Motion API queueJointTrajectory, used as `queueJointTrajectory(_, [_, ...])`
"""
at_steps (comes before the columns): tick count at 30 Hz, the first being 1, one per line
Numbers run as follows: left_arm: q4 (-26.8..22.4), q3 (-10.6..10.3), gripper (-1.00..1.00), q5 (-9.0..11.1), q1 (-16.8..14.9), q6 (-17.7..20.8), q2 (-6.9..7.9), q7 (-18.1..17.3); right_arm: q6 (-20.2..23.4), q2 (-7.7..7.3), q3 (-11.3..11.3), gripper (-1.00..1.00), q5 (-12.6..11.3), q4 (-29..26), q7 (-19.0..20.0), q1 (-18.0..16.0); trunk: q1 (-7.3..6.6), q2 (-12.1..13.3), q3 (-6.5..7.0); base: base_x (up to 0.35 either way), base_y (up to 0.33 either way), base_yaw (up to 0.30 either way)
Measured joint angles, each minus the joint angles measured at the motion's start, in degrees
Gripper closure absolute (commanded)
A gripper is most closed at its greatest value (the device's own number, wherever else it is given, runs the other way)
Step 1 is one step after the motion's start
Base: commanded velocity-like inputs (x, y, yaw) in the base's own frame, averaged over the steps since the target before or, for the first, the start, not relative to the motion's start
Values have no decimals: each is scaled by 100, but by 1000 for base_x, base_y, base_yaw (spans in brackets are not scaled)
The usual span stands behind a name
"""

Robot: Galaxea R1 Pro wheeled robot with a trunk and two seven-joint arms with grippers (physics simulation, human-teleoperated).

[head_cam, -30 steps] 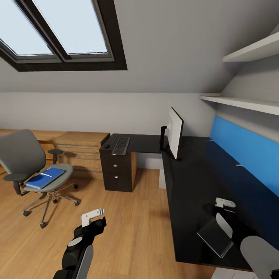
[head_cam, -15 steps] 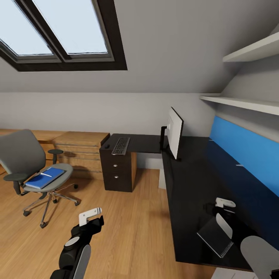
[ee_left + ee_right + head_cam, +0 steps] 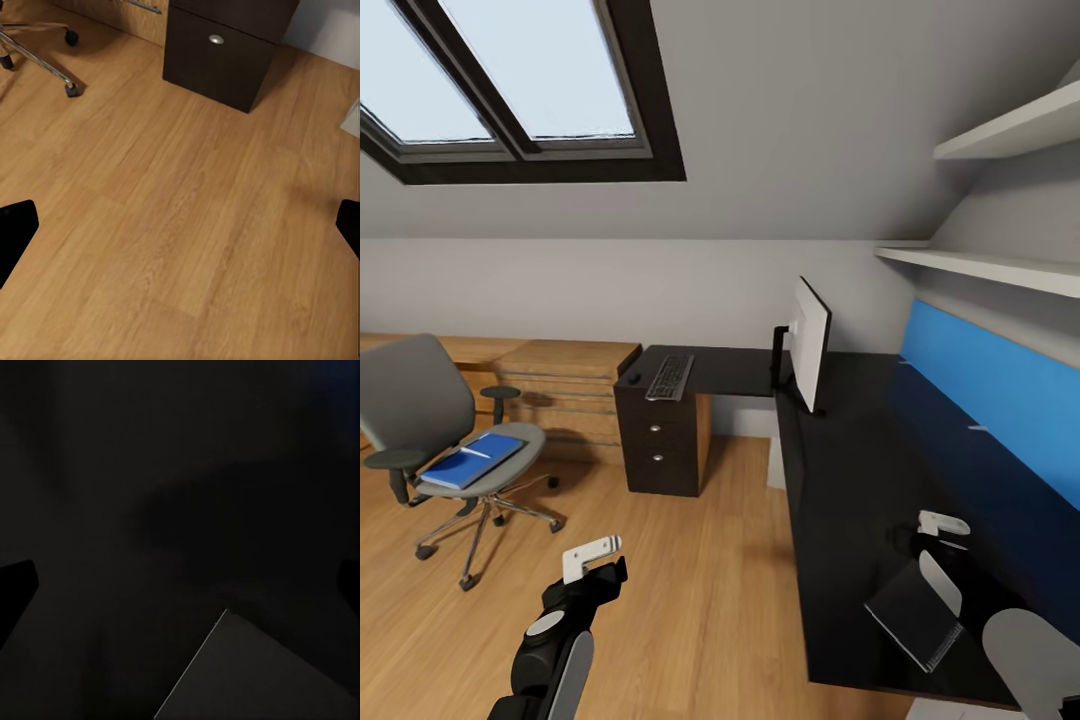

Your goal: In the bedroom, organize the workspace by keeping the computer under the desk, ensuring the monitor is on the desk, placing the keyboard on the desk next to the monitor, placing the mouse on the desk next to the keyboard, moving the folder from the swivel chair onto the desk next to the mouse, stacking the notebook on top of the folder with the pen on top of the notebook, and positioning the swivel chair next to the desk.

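Black left gripper point(image 3: 592, 562) hangs over the wood floor point(image 3: 187, 217), fingers spread wide, holding nothing; in the left wrist view its dark fingertips point(image 3: 16, 229) sit far apart at the picture's sides. Right gripper point(image 3: 940, 530) hovers above the near end of the desk point(image 3: 840, 500), just beside the notebook point(image 3: 912, 615); whether it is open or closed cannot be told. Notebook is thin, dark-covered, pale page edge, lying flat near the desk's front edge, a corner of it showing in the right wrist view point(image 3: 262, 675). Desk is black, L-shaped, blue back panel point(image 3: 990, 385) along its rear edge. Monitor point(image 3: 810, 342) stands at the inner corner of the desk, white back, seen edge-on. Keyboard point(image 3: 670, 377), flat and black, lies on the far wing above the black drawer unit point(image 3: 660, 440); mouse point(image 3: 633, 379), small and black, sits just beside it. Swivel chair point(image 3: 430, 430), grey with chrome base, stands well apart from the desk on the floor. Folder point(image 3: 472, 460), bright blue, lies on the chair seat with the white pen point(image 3: 473, 452) on top.
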Motion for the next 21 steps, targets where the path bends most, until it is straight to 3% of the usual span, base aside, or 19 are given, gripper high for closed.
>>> queueJointTrajectory(14, [-78, 9, -100, 5, 2, -5, 2, 2, 82, -11, -7, -100, -5, 18, 11, 0, 1, 0, 0, 34, -35, 0])
queueJointTrajectory(21, [-198, 16, -100, 7, 14, -6, -1, 8, 503, -12, -21, -100, -8, 18, 33, 1, 1, 0, 0, 2, -2, 0])
